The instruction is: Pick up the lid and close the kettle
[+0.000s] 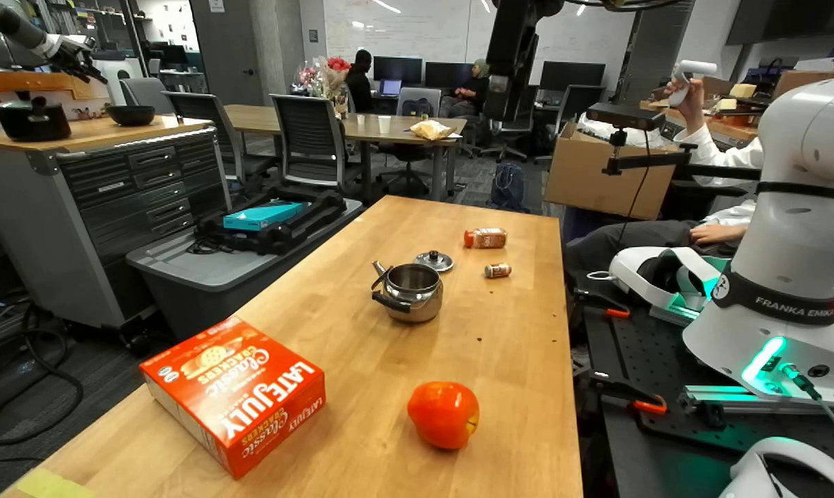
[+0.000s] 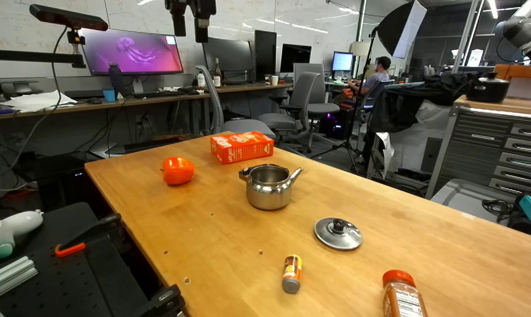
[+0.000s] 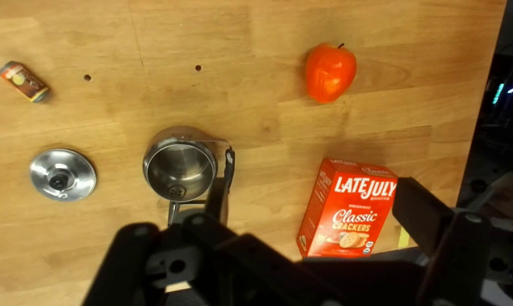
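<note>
The silver kettle stands upright on the wooden table with its mouth open, in both exterior views (image 1: 420,306) (image 2: 269,196) and in the wrist view (image 3: 178,170). Its black handle is folded down to one side. The round silver lid lies knob up on the table, apart from the kettle, in both exterior views (image 1: 434,261) (image 2: 336,235) and in the wrist view (image 3: 63,175). My gripper (image 3: 316,197) is open and empty, its fingers wide apart, high above the table. In both exterior views (image 1: 507,97) (image 2: 190,33) it shows at the top edge. One finger overlaps the kettle's handle in the wrist view.
A red cracker box (image 1: 234,394) and an orange-red apple-like fruit (image 1: 445,415) stand on the kettle's far side from the lid. A small can-like cylinder (image 2: 292,274) and a red-capped spice bottle (image 2: 404,297) lie near the lid. Clamps (image 1: 621,391) sit beside the table edge.
</note>
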{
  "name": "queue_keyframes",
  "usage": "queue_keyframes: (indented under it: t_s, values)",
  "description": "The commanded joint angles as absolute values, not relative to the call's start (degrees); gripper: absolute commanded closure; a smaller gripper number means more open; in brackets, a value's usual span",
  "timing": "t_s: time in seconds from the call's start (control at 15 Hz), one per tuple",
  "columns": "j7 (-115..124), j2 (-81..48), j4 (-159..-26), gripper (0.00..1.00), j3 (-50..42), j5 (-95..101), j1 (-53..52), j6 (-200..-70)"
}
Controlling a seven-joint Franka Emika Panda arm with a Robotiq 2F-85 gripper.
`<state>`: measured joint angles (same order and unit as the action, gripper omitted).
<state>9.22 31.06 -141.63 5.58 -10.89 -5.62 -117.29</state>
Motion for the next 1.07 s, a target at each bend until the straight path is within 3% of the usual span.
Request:
queue_keyframes:
  t_s: [0.0, 1.0]
  values:
    - [5.7, 28.5, -139.0, 0.0, 4.6, -8.7, -4.4, -120.5]
    - [1.1, 24.3, -127.4, 0.0, -1.6, -10.0, -1.6, -124.2]
